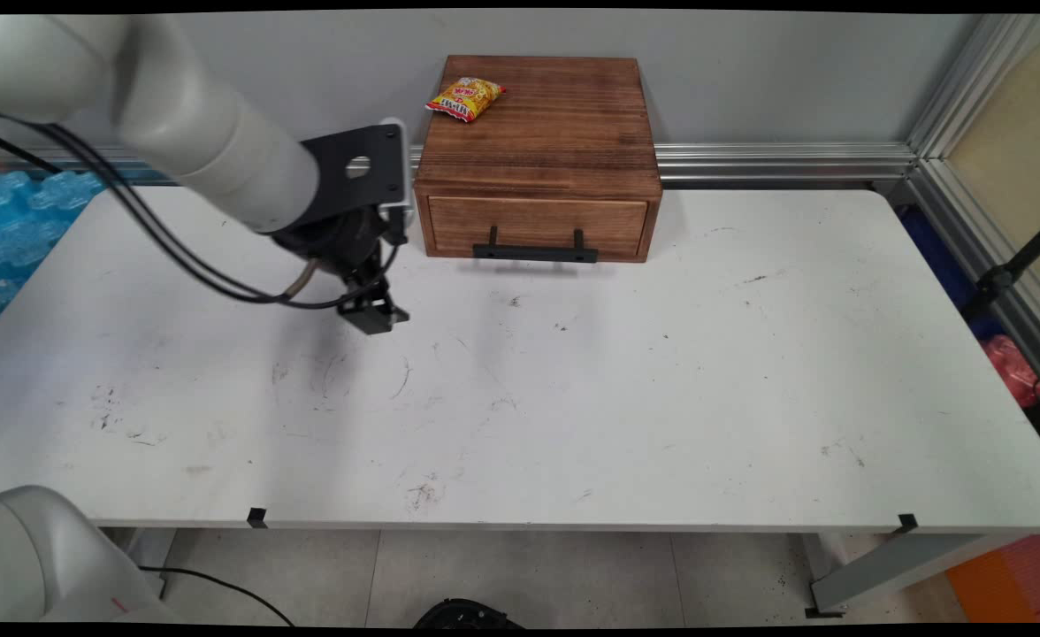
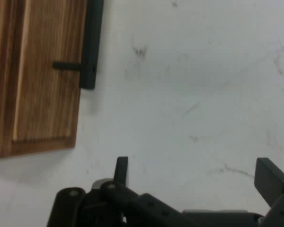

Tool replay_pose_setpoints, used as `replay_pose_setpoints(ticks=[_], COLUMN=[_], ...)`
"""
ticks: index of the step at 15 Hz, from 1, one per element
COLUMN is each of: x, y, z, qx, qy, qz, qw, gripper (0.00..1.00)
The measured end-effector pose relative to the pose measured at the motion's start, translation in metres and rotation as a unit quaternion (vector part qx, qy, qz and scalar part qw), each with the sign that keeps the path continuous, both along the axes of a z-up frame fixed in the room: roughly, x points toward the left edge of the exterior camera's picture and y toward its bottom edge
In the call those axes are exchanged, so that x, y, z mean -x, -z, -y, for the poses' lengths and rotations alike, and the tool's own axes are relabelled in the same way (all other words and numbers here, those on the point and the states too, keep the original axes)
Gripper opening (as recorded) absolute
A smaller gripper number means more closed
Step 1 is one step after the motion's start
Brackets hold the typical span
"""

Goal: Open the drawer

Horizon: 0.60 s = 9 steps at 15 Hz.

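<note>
A brown wooden drawer box [image 1: 538, 155] stands at the back of the white table [image 1: 661, 380], its drawer closed, with a black bar handle [image 1: 535, 252] on the front. A yellow and red snack packet [image 1: 465, 97] lies on the box's top, near its back left corner. My black gripper [image 1: 375, 315] hangs low over the table, left of the box's front and a little nearer the camera. In the hand view the gripper [image 2: 194, 175] is open and holds nothing; the drawer front [image 2: 38, 80] and handle [image 2: 91, 45] lie at the upper left.
Black cables [image 1: 175, 257] hang from the arm over the table's left part. Blue bubble wrap [image 1: 16, 221] lies beyond the left edge. An aluminium frame [image 1: 971, 159] runs along the back and right, with a red thing [image 1: 1015, 367] on the floor there.
</note>
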<state>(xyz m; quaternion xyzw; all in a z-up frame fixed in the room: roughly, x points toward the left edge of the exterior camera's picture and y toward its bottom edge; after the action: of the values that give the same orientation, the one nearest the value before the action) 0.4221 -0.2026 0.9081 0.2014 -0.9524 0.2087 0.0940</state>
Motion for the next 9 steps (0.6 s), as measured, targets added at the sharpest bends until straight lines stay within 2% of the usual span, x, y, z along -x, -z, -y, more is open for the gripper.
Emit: replay_pose_setpoints(ticks=[4, 9], x=[0.009, 0.015], y=[0.008, 0.018], z=[0.035, 0.07], qx=[0.014, 0.026], qy=[0.012, 0.012], qz=[0.004, 0.001], qw=[0.9998, 0.9996], gripper=[1.0, 1.0])
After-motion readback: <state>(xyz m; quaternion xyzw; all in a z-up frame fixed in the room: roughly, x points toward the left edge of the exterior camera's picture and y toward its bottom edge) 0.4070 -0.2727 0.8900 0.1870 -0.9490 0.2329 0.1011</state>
